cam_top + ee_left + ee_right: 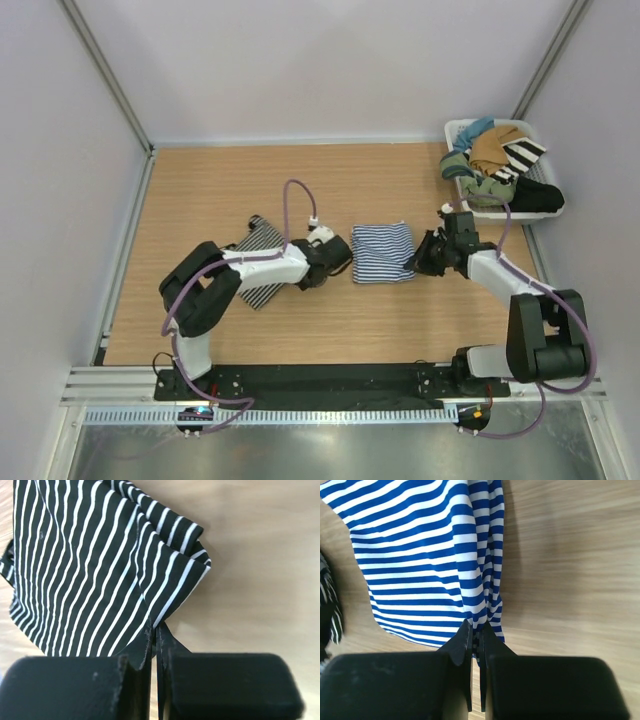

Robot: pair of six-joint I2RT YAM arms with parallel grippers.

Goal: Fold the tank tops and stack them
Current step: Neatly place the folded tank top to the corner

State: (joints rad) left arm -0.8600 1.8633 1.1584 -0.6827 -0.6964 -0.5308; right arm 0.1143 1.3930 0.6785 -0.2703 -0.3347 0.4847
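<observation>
The black-and-white tank top (pixel 262 238) lies left of centre, partly under my left forearm. In the left wrist view its fine-striped cloth (pixel 85 570) spreads away from my left gripper (pixel 155 630), which is shut on a corner fold of it. The blue-and-white tank top (pixel 385 252) lies folded mid-table. My right gripper (pixel 476 630) is shut on a bunched edge of that top (pixel 415 555), at its right side in the top view (pixel 420 258). The left gripper (pixel 322 268) sits just off the blue top's left edge. A sliver of black-and-white cloth (pixel 329 605) shows at the right wrist view's left border.
A white basket (pixel 455 128) stands at the back right corner, holding tan, green, teal, black and bold-striped clothes (pixel 500 165). Bare wooden tabletop (pixel 200 190) surrounds both tops. Frame posts rise at the back corners.
</observation>
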